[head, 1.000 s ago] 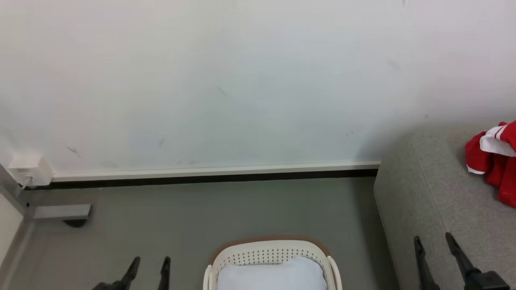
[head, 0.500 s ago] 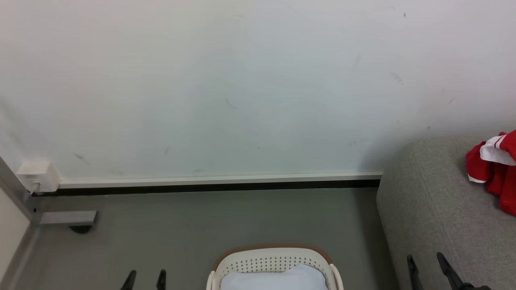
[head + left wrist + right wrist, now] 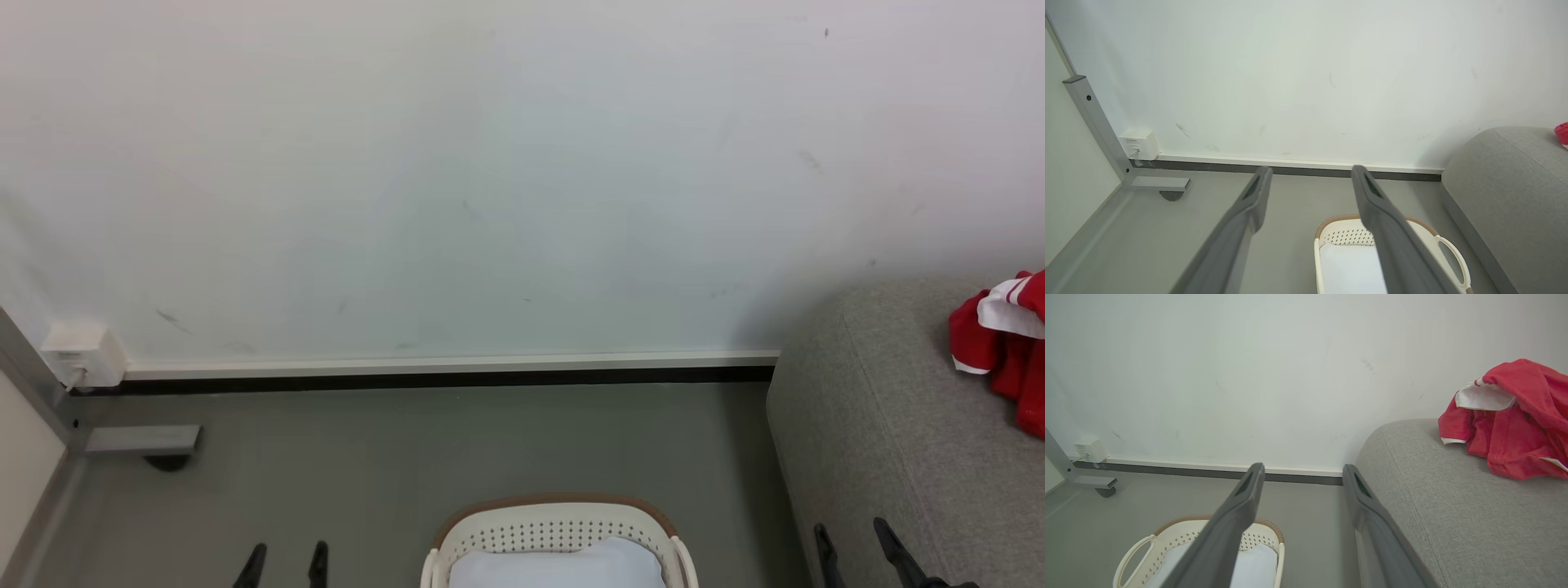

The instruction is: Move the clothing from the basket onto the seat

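Note:
The red clothing (image 3: 1008, 355) with white trim lies bunched on the grey seat (image 3: 890, 441) at the right; in the right wrist view the clothing (image 3: 1515, 424) rests on the seat (image 3: 1453, 506) top. The cream basket (image 3: 555, 531) with a brown rim stands on the floor at the bottom centre, holding a pale blue-white pad (image 3: 555, 567). My left gripper (image 3: 283, 555) is open at the lower left, left of the basket. My right gripper (image 3: 853, 535) is open at the lower right, over the seat's near edge. Both wrist views show the basket (image 3: 1347, 241) (image 3: 1180, 539) below empty open fingers.
A white wall (image 3: 490, 180) with a baseboard runs behind the grey floor (image 3: 408, 441). A white socket box (image 3: 82, 355) and a grey metal frame foot with a caster (image 3: 143, 445) sit at the far left.
The head view has tilted up, so the scene sits lower. Both grippers have dropped toward the bottom edge, showing less of their fingers. The clothing has stayed on the seat.

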Motion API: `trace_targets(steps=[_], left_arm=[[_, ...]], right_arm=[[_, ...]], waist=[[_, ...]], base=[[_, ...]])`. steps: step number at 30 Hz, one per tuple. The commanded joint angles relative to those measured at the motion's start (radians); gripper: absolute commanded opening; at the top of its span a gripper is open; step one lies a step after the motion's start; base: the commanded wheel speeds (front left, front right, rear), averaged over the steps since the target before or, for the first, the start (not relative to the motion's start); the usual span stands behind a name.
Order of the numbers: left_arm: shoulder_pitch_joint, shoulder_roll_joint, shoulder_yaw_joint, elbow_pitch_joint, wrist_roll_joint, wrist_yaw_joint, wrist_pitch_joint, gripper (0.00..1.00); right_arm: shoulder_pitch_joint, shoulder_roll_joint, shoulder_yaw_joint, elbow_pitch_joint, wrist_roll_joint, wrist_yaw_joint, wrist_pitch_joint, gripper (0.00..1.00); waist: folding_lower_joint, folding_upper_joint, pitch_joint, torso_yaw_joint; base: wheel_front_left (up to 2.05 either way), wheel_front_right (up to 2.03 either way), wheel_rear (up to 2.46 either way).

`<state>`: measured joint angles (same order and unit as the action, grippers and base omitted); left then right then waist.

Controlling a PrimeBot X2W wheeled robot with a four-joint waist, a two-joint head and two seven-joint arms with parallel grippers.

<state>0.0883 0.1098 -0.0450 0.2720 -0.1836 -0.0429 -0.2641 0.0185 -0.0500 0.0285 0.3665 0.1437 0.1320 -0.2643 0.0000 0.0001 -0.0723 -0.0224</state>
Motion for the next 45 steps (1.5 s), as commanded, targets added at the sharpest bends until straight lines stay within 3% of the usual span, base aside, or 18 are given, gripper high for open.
trace_targets(steps=[1,2,3,7,25,45], left_arm=[[0.008,-0.004,0.010,-0.007,0.018,-0.009,0.000,1.00],[0.009,-0.009,0.014,-0.005,0.013,-0.016,0.000,1.00],[0.010,-0.010,0.021,-0.006,0.017,-0.019,0.000,0.00],[0.002,-0.016,0.013,0.026,-0.006,-0.019,0.006,0.00],[-0.047,-0.026,0.048,0.012,-0.341,-0.036,0.094,0.00],[-0.090,-0.035,0.078,0.000,-0.640,-0.051,0.171,0.00]], right_arm=[[0.000,-0.001,0.003,0.004,0.001,-0.003,0.000,1.00],[0.000,-0.001,0.004,0.004,0.002,-0.003,0.000,1.00],[-0.001,-0.001,0.004,0.004,0.003,-0.003,0.000,0.00],[0.006,0.003,0.000,0.027,0.012,0.000,0.005,0.00],[-0.027,0.001,-0.033,-0.011,0.355,0.000,0.093,0.00],[-0.057,0.000,-0.063,-0.043,0.660,-0.001,0.170,0.00]], waist=[[0.0000,-0.0001,0.001,-0.003],[0.0000,-0.0001,0.002,-0.004],[0.0000,-0.0001,0.002,-0.006],[0.0000,-0.0001,0.002,-0.005],[0.0000,-0.0001,0.013,-0.001],[0.0000,-0.0001,0.024,0.004]], base=[[0.00,0.00,0.00],[0.00,0.00,0.00],[0.00,0.00,0.00],[0.00,0.00,0.00],[0.00,0.00,0.00],[0.00,0.00,0.00]])
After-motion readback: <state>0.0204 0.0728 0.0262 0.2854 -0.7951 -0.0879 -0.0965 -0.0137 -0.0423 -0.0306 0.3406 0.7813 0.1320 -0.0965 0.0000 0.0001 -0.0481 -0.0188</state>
